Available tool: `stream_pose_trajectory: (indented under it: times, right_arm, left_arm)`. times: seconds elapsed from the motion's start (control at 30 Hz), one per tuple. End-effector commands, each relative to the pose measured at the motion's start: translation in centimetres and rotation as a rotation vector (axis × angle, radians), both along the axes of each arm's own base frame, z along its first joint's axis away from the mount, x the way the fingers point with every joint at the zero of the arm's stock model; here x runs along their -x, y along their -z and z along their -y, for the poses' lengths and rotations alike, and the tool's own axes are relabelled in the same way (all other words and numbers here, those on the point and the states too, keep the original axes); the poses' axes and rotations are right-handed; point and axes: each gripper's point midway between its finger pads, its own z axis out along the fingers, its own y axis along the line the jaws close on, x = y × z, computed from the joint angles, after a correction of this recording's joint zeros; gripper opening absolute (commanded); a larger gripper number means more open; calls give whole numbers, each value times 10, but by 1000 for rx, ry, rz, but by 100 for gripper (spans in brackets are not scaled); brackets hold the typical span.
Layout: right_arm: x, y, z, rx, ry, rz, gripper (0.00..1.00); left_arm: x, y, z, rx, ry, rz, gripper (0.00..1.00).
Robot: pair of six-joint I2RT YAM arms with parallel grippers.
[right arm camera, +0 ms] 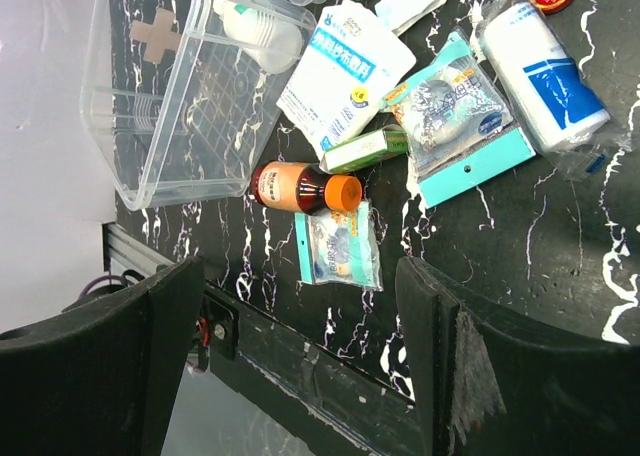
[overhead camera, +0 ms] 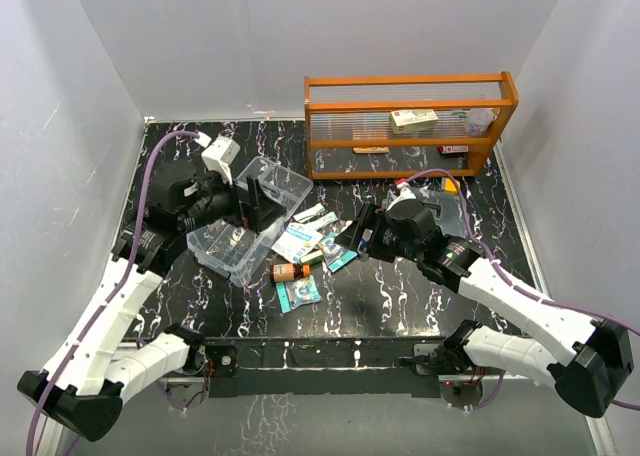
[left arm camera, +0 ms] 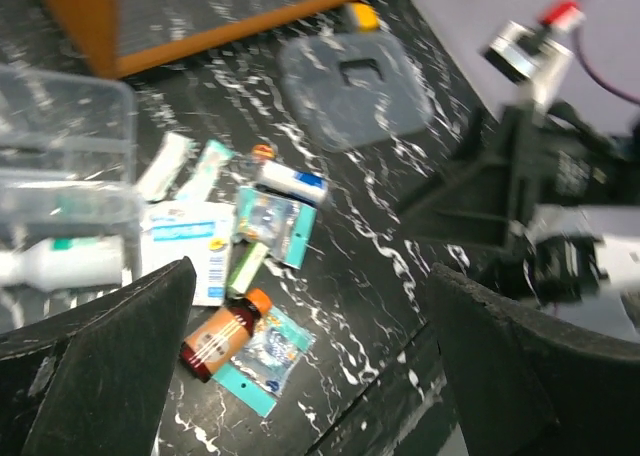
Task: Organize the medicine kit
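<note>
Left claw [left arm camera: 310, 316] hangs wide apart, empty, by the kit [overhead camera: 250, 221], left of centre on the surface [overhead camera: 400, 301]. Right claw [right arm camera: 300, 316], spread and empty too, hovers to the right of the bottle [right arm camera: 303, 189]. Best drop square across its body, clear of the packet [right arm camera: 340, 248] just beside it.

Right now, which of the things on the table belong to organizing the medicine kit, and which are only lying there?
For the job:
- clear kit box
- clear lid
- brown bottle
- white packet
- teal blister card
- small green box

Just lying about:
- orange wooden rack
- cream box on the rack
</note>
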Motion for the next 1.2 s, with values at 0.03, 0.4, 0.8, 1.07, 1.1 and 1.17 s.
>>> stream_pose_trajectory:
  times: [0.03, 0.4, 0.8, 1.07, 1.1, 1.17]
  right_arm:
    - [-12, -4, -8, -68, 49, 4, 75]
    - [-5, 33, 19, -105, 256, -126, 74]
    - [9, 56, 45, -134, 388, -190, 73]
    - [11, 56, 49, -126, 393, -189, 73]
    - [12, 57, 49, -126, 393, -189, 73]
    - [12, 57, 50, -127, 396, -187, 73]
  left_arm:
    - [40, 0, 42, 46, 345, 52, 99]
    - [47, 108, 68, -382, 469, -43, 84]
    - [34, 179, 45, -667, 414, -214, 81]
    - [30, 215, 43, -766, 433, -306, 76]
    - [29, 217, 41, -780, 430, -306, 76]
    - [27, 219, 39, -797, 435, -304, 75]
